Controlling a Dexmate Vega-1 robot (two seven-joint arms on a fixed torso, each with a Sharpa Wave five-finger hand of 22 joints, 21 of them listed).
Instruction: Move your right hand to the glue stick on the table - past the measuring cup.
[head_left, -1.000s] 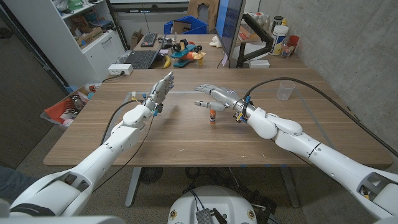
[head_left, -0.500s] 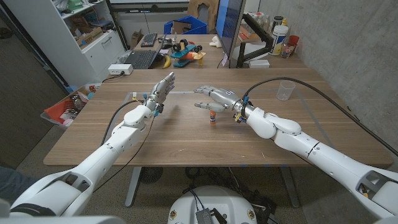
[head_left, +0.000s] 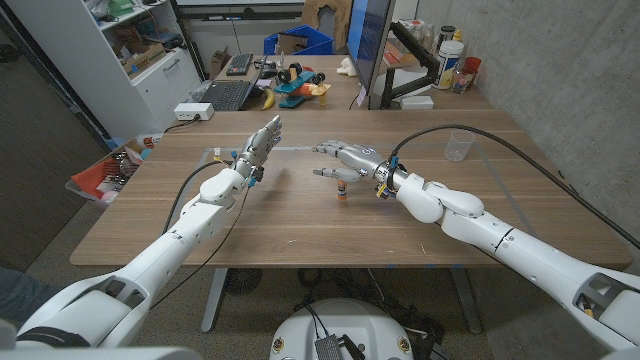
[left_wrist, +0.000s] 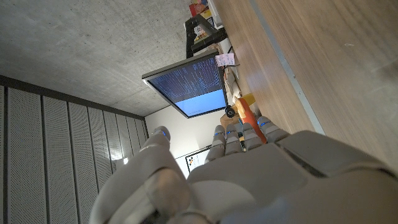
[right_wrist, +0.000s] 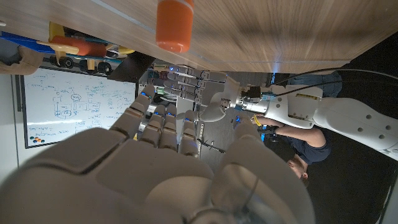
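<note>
1. R robot hand (head_left: 342, 158) hovered w/ fingers spread, holding nothing, directly over the glue stick (head_left: 341, 190).
2. Glue stick stood upright mid-worktop (head_left: 300, 225).
3. Measuring cup (head_left: 458, 146) sat well apart, at 2 o'clock from it.
4. L robot hand (head_left: 258, 146) was spread, raised at 10 o'clock.

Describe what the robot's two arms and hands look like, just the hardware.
Both arms have glossy white rounded shells. The left hand and right hand are light grey, with jointed fingers. A black cable loops to the right wrist; another runs along the left forearm. Small blue and yellow parts sit at the wrists.
</note>
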